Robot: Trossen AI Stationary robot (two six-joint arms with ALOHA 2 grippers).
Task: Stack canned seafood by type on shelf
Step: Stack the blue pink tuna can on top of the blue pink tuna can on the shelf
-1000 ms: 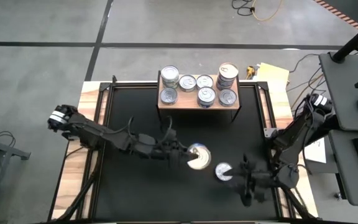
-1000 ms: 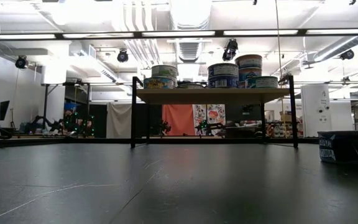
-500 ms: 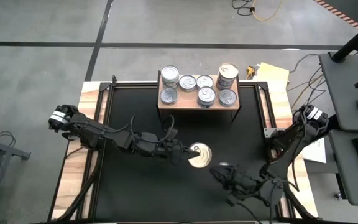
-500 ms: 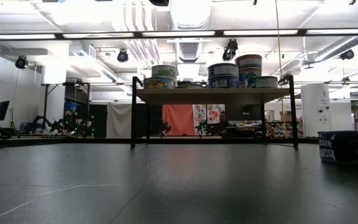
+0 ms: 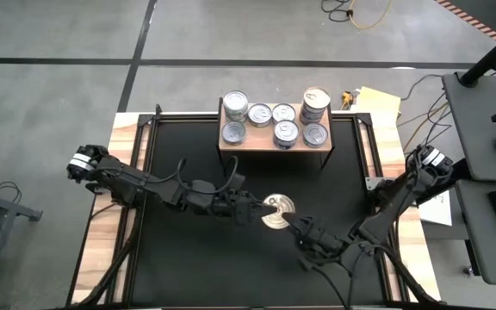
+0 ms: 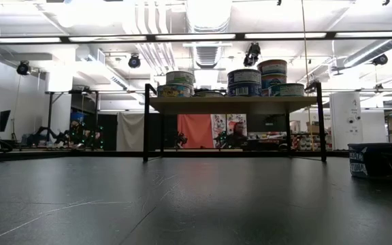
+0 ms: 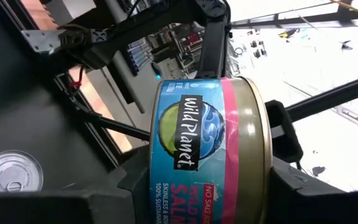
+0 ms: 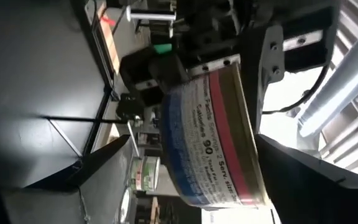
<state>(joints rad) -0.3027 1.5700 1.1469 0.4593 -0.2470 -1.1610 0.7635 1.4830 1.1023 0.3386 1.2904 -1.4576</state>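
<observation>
Holding a gold-topped can (image 5: 277,211) over the middle of the black table (image 5: 179,267), my left claw (image 5: 263,210) is clamped above and below its blue and pink "Wild Planet" label. My right claw (image 5: 296,226) sits just to the can's right and nearer side with its fingers (image 8: 319,177) spread wide on either side of it, not gripping. I see the other cans (image 5: 285,133) on the wooden shelf (image 5: 260,140) at the far edge, some stacked, and another silver-topped can (image 7: 11,180) on the table below.

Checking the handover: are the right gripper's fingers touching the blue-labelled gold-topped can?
Cannot tell: right wrist view shows the can between the open right gripper fingers, contact unclear.
</observation>
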